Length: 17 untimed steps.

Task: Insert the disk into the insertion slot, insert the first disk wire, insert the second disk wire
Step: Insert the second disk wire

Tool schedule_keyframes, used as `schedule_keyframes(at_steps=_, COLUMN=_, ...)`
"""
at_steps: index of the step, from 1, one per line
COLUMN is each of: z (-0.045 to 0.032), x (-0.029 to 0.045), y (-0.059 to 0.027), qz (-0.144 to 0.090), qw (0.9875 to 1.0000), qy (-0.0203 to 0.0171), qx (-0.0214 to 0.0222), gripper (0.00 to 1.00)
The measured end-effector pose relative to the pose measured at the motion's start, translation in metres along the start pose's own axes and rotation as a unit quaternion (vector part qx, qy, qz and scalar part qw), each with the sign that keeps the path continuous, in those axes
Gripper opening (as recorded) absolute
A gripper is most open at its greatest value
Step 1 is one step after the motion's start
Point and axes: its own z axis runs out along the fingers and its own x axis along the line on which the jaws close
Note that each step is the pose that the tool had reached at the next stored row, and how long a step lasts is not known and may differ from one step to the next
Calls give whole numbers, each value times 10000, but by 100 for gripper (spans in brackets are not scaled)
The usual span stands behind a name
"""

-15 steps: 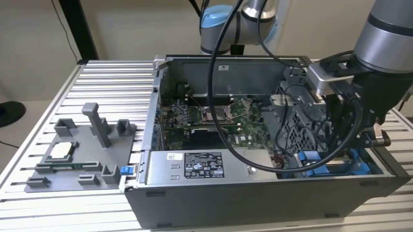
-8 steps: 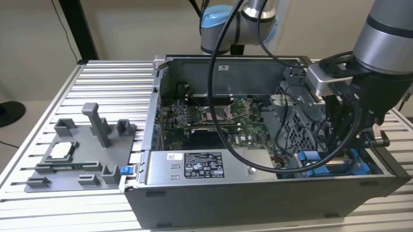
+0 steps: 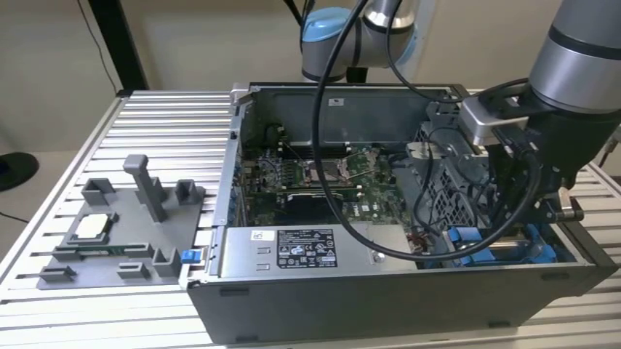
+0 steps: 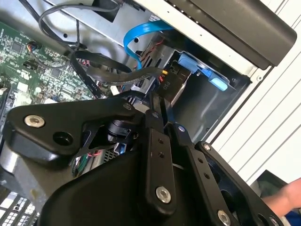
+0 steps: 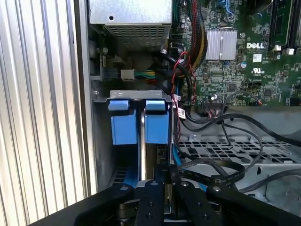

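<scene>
So the black linkage gripper (image 5: 162,181) hangs low inside the open grey computer case (image 3: 388,291), right over the drive bay at the corner on the exterior view's right. Its jaws look pressed together, with a thin dark edge between the tips; what that edge is can't be told. Blue plastic frame tabs (image 5: 138,125) sit side by side in the bay just beyond it. Black cables (image 5: 221,167) loop right beside the fingers, near the green motherboard (image 5: 244,56).

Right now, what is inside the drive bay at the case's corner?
Two bright blue frames stand side by side in the drive bay. The claw hangs over them, hiding whether a disk sits between.
</scene>
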Motion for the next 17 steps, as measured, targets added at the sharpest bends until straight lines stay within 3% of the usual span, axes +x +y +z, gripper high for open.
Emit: schedule_keyframes(at_steps=17, z=97, x=-4, y=11, qz=0, qw=10000, qy=-3, qx=3, gripper=0)
